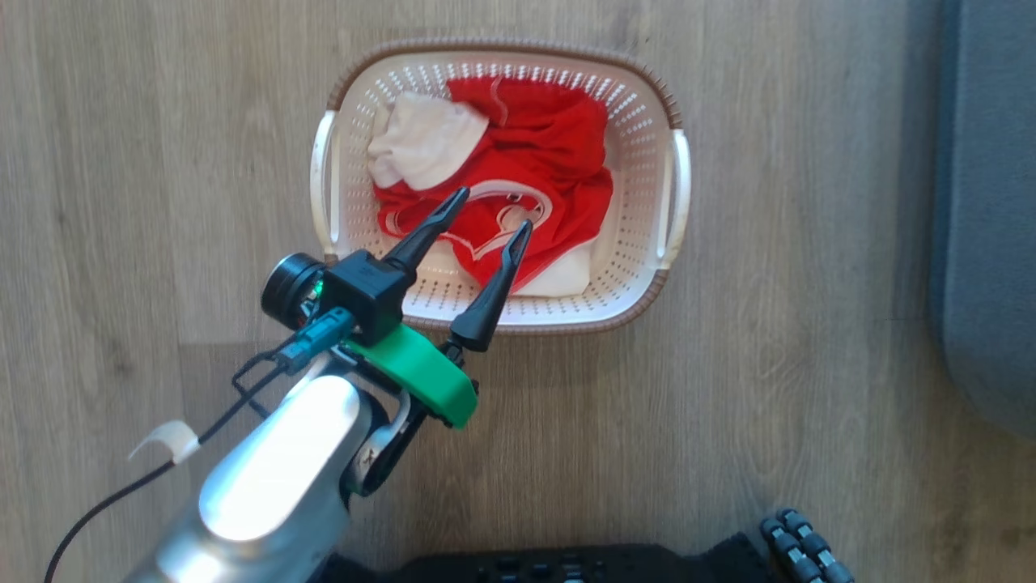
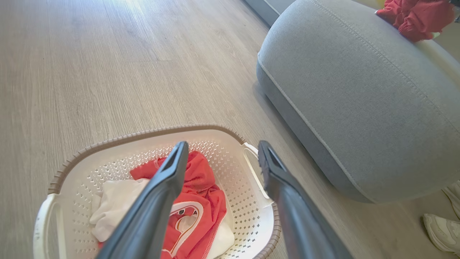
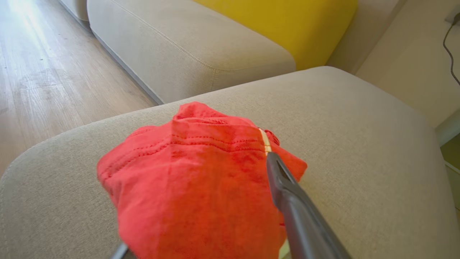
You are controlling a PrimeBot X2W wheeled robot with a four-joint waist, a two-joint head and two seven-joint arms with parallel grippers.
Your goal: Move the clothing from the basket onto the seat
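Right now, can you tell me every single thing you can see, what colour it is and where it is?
basket: one, cream-white with a brown rim, on the floor
red clothes: a heap, number unclear, red with white trim, in the basket
white cloth: one, white, on the red clothes in the basket
red garment: one, red, on the seat
seat: one, grey-blue, on the floor beside the basket
second cushion: one, beige, beyond the seat
yellow cushion: one, yellow, behind the second cushion
shoe: one, pale, on the floor by the seat
floor: one, pale wood
left gripper: one, dark fingers, open, above the basket
right gripper: one, dark fingers, open, at the red garment
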